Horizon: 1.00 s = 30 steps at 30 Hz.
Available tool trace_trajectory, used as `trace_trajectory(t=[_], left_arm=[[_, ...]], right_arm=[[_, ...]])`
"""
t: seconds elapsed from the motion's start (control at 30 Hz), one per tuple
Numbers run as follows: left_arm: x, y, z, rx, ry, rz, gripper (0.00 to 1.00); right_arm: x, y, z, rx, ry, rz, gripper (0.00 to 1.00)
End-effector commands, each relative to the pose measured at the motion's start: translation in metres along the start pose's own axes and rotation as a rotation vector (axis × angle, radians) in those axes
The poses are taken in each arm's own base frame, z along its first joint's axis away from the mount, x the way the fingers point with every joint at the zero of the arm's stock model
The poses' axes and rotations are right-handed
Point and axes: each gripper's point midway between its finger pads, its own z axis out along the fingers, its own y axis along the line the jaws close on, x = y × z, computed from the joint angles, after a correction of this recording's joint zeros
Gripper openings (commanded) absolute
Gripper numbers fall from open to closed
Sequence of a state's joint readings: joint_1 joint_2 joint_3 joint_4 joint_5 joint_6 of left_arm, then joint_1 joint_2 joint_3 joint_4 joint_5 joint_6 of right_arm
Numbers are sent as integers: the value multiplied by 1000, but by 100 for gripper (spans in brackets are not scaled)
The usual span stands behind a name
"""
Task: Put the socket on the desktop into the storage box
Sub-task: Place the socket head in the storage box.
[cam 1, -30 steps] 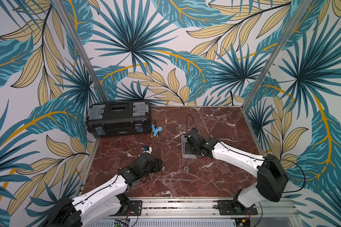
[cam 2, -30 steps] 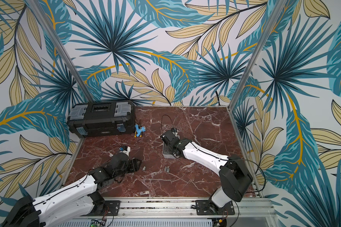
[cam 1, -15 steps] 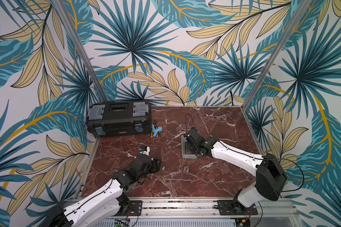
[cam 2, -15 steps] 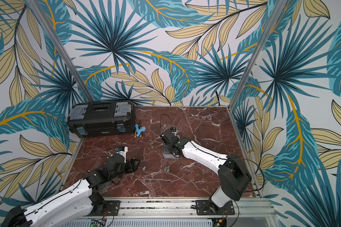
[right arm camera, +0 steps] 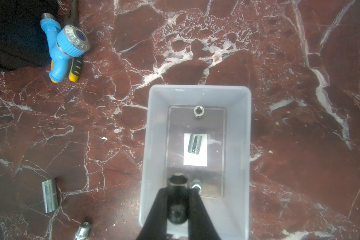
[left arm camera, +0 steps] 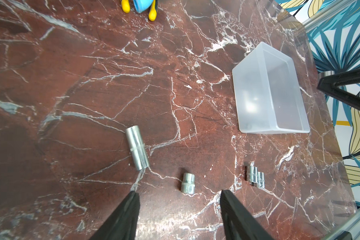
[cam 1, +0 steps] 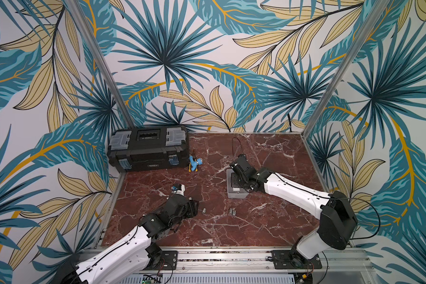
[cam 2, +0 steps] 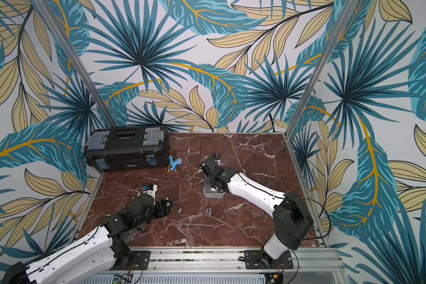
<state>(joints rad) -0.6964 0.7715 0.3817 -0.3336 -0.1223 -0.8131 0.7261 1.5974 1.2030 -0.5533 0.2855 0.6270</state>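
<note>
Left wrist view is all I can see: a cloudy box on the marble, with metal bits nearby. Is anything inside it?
Observer: Yes. The right wrist view looks straight in: three sockets lie in the box, one on a white label.
Operator: Is another going in?
Observer: The right gripper is shut on a dark socket over the box.
Operator: What's the blue thing cut off at my picture's edge?
Observer: A tap with a round dial, lying across a yellow-handled tool.
</note>
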Motion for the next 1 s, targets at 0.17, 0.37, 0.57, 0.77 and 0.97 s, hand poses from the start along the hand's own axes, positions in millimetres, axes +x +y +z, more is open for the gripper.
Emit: trace_trajectory(t=[0.17, 0.37, 0.57, 0.77, 0.97], left_arm=[[0, -1, 4, 8, -2, 13, 66], [5, 5, 5, 3, 3, 4, 66], [5, -4, 9, 43, 10, -7, 66], [0, -15, 14, 46, 29, 15, 65], [3, -10, 15, 36, 32, 17, 66]], right_arm=[[1, -4, 10, 43, 16, -30, 0], [-1, -1, 15, 37, 28, -23, 0], [7, -9, 22, 55, 51, -14, 0], [17, -7, 27, 41, 91, -23, 0], [21, -1, 39, 35, 121, -35, 0]])
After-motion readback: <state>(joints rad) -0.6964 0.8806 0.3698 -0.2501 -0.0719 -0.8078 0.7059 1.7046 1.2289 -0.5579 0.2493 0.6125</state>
